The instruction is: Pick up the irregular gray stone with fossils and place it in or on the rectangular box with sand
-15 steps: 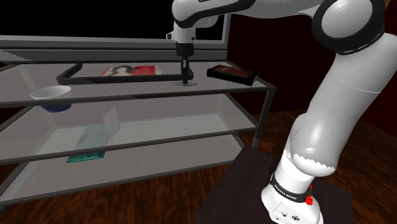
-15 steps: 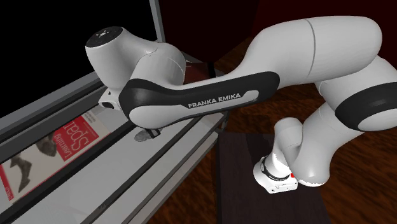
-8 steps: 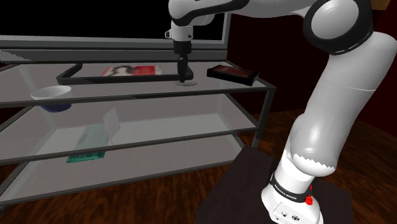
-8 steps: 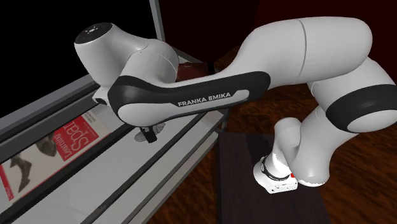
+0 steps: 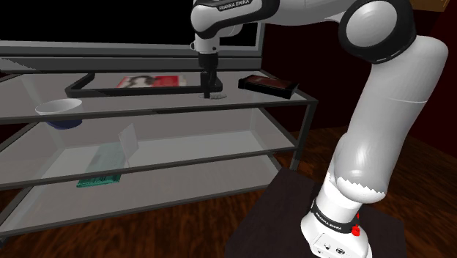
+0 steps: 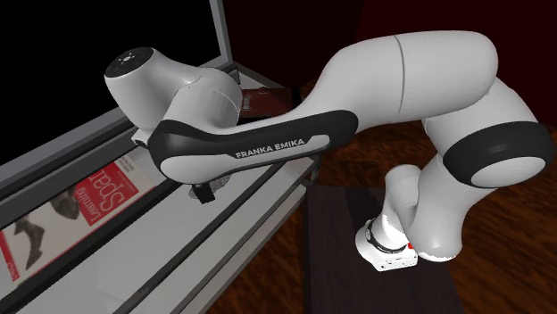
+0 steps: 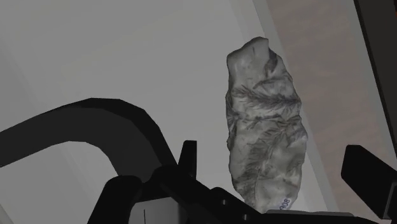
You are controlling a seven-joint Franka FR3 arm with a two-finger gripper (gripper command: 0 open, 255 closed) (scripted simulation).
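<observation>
A long, irregular grey stone (image 7: 264, 127) with fern-like fossil marks lies on the top glass shelf (image 5: 146, 102). In the shoulder view the stone (image 5: 214, 96) is a small pale patch under the hand. My black gripper (image 7: 276, 159) hangs straight over it, open, with one finger (image 7: 186, 156) on each side and neither touching the stone. Seen from the shoulder, the gripper (image 5: 211, 86) points down near the shelf's middle. The dark rectangular box (image 5: 269, 85) with a reddish-brown top sits on the same shelf, to the shoulder view's right of the gripper; the second exterior view catches this box (image 6: 265, 96) behind the arm.
A red-and-white magazine (image 5: 149, 81) (image 6: 98, 201) lies to the left of the stone. A black bent frame (image 5: 84, 86) occupies the shelf's left part, and a pale bowl sits below the shelf at the left. A green book (image 5: 99, 179) rests on a lower shelf. A large grey-framed black screen stands along the shelf's back.
The arm's upper links have swung toward the shoulder view's left. The hand has stayed over the stone, which has not moved.
</observation>
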